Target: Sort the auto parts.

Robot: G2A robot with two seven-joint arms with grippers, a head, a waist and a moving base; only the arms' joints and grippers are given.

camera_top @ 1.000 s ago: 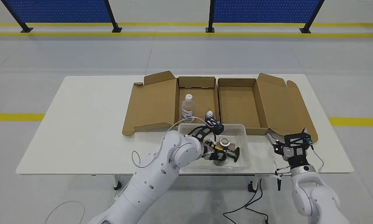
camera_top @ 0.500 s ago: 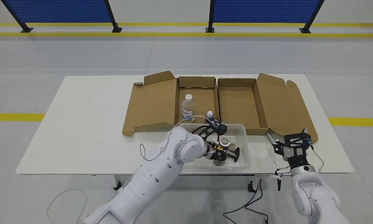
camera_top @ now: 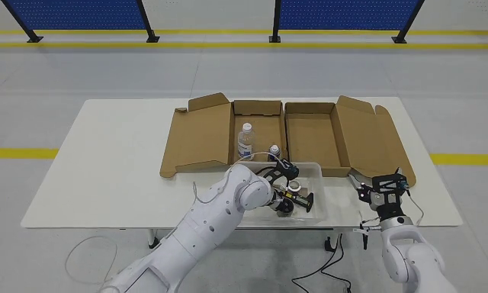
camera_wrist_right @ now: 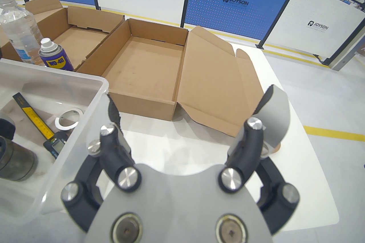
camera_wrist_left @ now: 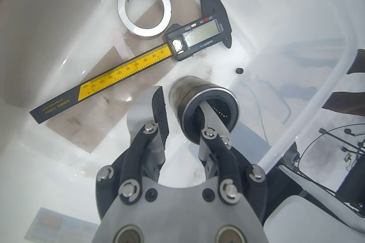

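A clear plastic bin (camera_top: 316, 168) at the table's front holds a dark metal cylinder (camera_wrist_left: 185, 90), a silver ring (camera_wrist_left: 121, 8) and a black and yellow digital caliper (camera_wrist_left: 128, 67). My left gripper (camera_wrist_left: 182, 104) is down in the bin, open. One finger sits inside the cylinder's bore and the other stands outside its wall with a small gap. In the top view the left gripper (camera_top: 284, 195) covers only a small part of the cylinder (camera_top: 287, 207). My right gripper (camera_wrist_right: 192, 107) hangs open and empty over the table's front right corner (camera_top: 385, 188), beside the bin.
Two open cardboard boxes lie behind the bin, the left box (camera_top: 259, 133) and the right box (camera_top: 309, 140). A water bottle (camera_top: 245, 138) and a blue spray can (camera_top: 274, 151) stand in the left one. The right box's flap (camera_wrist_right: 216, 79) lies spread on the table.
My left gripper has shifted a little deeper into the bin, onto the cylinder. The right arm has kept still.
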